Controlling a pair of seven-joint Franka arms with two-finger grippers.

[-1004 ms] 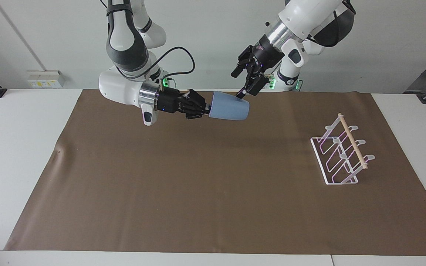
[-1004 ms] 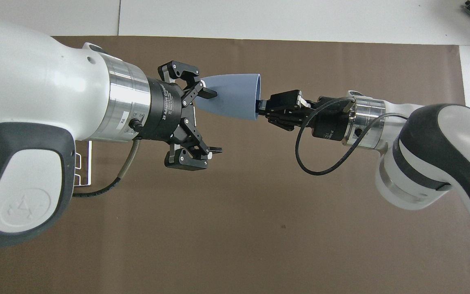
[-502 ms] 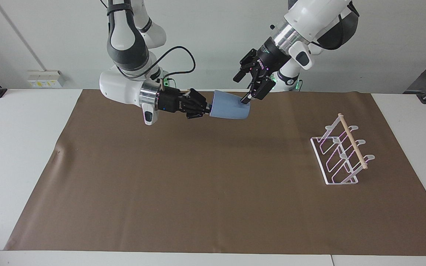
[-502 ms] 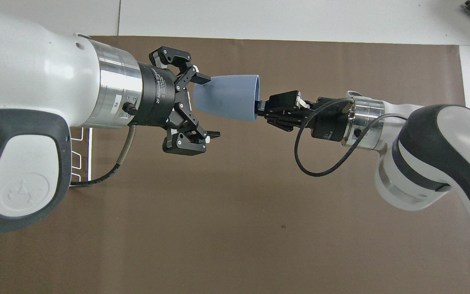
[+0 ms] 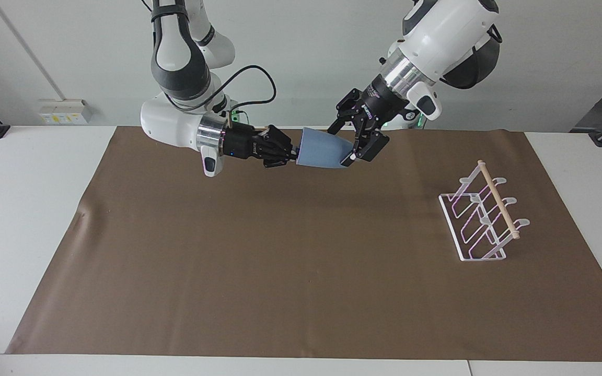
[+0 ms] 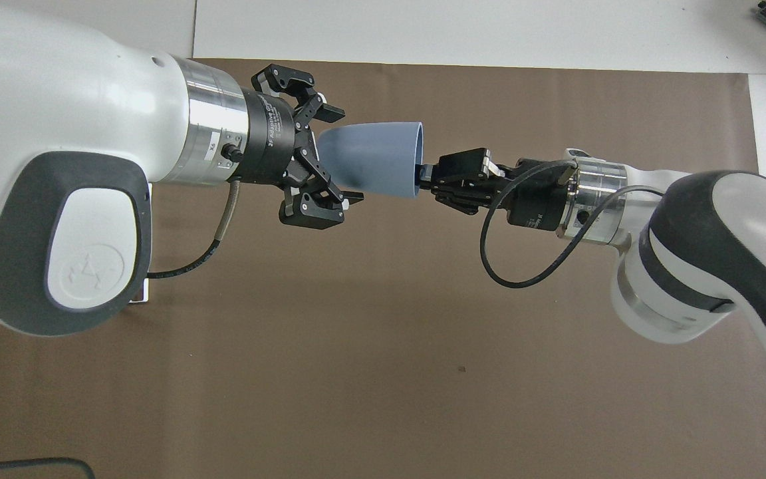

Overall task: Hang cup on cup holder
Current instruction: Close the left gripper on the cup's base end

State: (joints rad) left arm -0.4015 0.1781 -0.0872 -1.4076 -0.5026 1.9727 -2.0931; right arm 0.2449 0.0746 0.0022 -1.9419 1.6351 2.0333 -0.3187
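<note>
The light blue cup (image 5: 323, 155) lies on its side in the air over the brown mat, also seen in the overhead view (image 6: 373, 158). My right gripper (image 5: 293, 152) is shut on the cup's rim, one finger inside it (image 6: 426, 178). My left gripper (image 5: 348, 142) is open, with its fingers on either side of the cup's narrow bottom end (image 6: 343, 156); I cannot tell whether they touch it. The white wire cup holder (image 5: 483, 215) with its wooden dowel stands on the mat toward the left arm's end. In the overhead view the left arm hides nearly all of it.
A brown mat (image 5: 259, 271) covers most of the white table (image 5: 24, 209). A black cable (image 6: 522, 266) loops off the right wrist.
My left gripper has come down and in toward the cup, so its open fingers now straddle the cup's bottom end. The right gripper and cup have barely moved.
</note>
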